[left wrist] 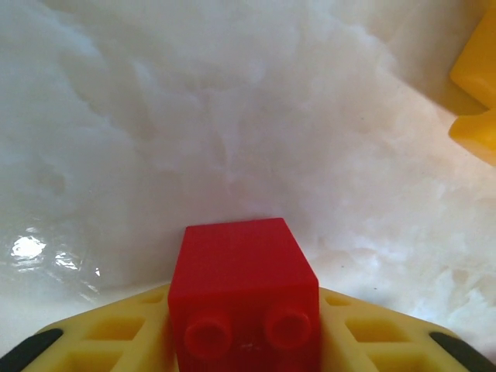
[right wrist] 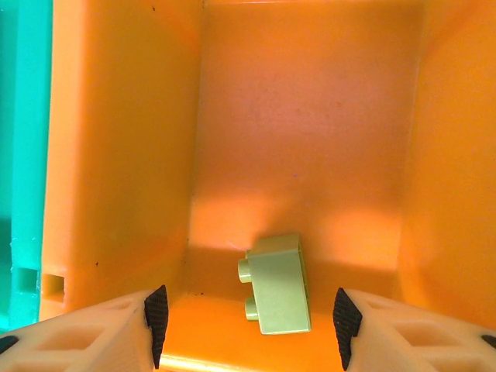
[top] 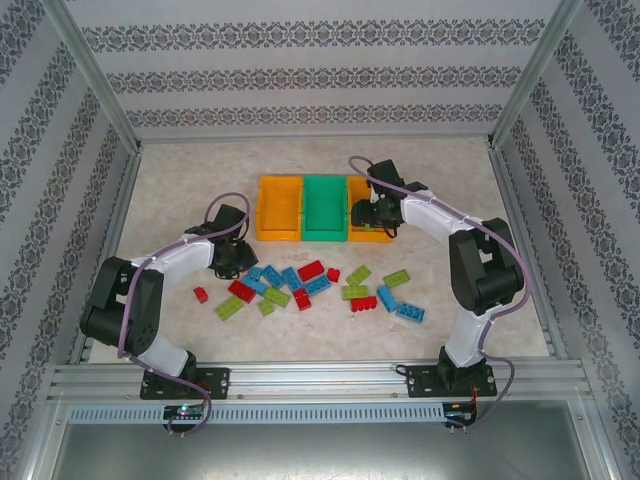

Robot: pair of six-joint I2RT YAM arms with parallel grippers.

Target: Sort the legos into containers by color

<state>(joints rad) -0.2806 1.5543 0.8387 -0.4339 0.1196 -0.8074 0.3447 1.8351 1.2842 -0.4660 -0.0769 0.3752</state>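
Legos (top: 310,285) mostly lie loose on the bench (top: 180,180); my left hand (top: 232,265) clamps only one end of a red brick (left wrist: 242,294) — it could twist free when lifted; right hand (right wrist: 249,329) hangs released over an orange bin (right wrist: 310,116).

The left arm (top: 180,256) is folded sharply at the elbow, and its forearm reaches toward the near left corner of the row of containers (top: 302,210). Its wrist is turned down. The left gripper (top: 232,262) is near that corner but apart from it, and its two yellow fingers (left wrist: 116,333) press on both sides of a red lego (left wrist: 244,287). The right arm (top: 480,265) rises from its base and stretches to the right end of the row. The right gripper (right wrist: 248,325) hangs over the rightmost container and points down. Its fingers are apart and nothing is between them.
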